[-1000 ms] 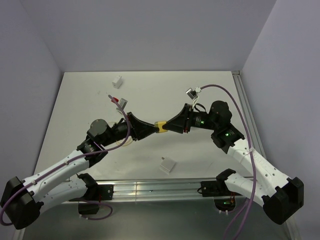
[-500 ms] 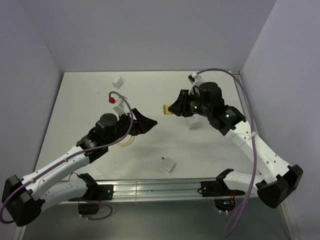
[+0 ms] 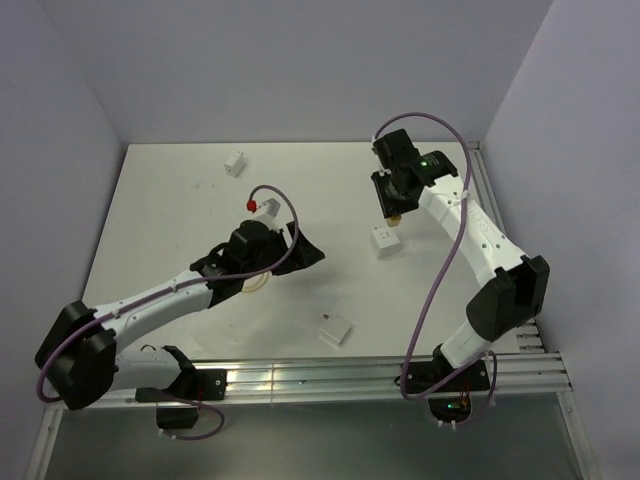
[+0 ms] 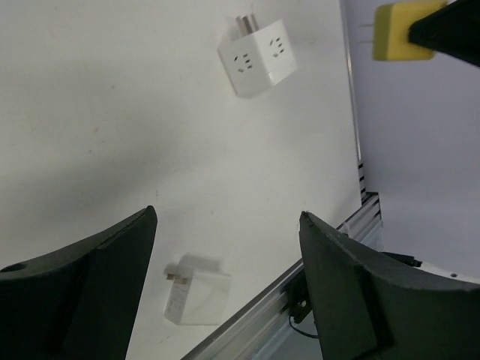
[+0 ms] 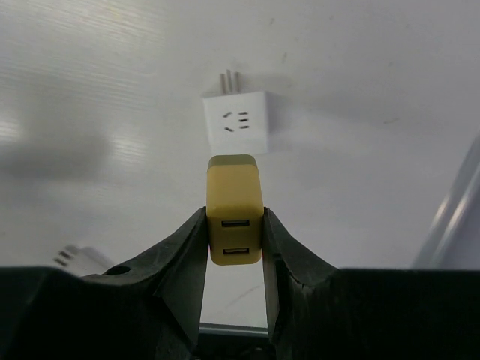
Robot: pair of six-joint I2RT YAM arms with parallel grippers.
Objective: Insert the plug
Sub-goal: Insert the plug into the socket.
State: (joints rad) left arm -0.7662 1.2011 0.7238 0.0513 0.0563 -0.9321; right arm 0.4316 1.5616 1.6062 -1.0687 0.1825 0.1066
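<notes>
My right gripper (image 5: 235, 215) is shut on the yellow plug (image 5: 235, 196), whose two USB ports face the wrist camera. The plug hangs just above the white socket cube (image 5: 238, 121), which lies on the table with its own prongs pointing away. In the top view the right gripper (image 3: 393, 211) points down right behind the cube (image 3: 384, 241). My left gripper (image 3: 305, 250) stands open with nothing in it, to the cube's left. The left wrist view has the cube (image 4: 257, 57) at the top and the plug (image 4: 400, 31) at the top right, prongs pointing left.
A white adapter (image 3: 336, 329) lies near the table's front edge, seen between my left gripper's jaws (image 4: 196, 298). Another white adapter (image 3: 236, 163) sits at the back left. An aluminium rail (image 3: 330, 375) runs along the near edge. Walls close in the left, back and right.
My left gripper let go of the yellow plug, opened and moved down. My right arm carried the plug down and to the right, ending over the white socket cube.
</notes>
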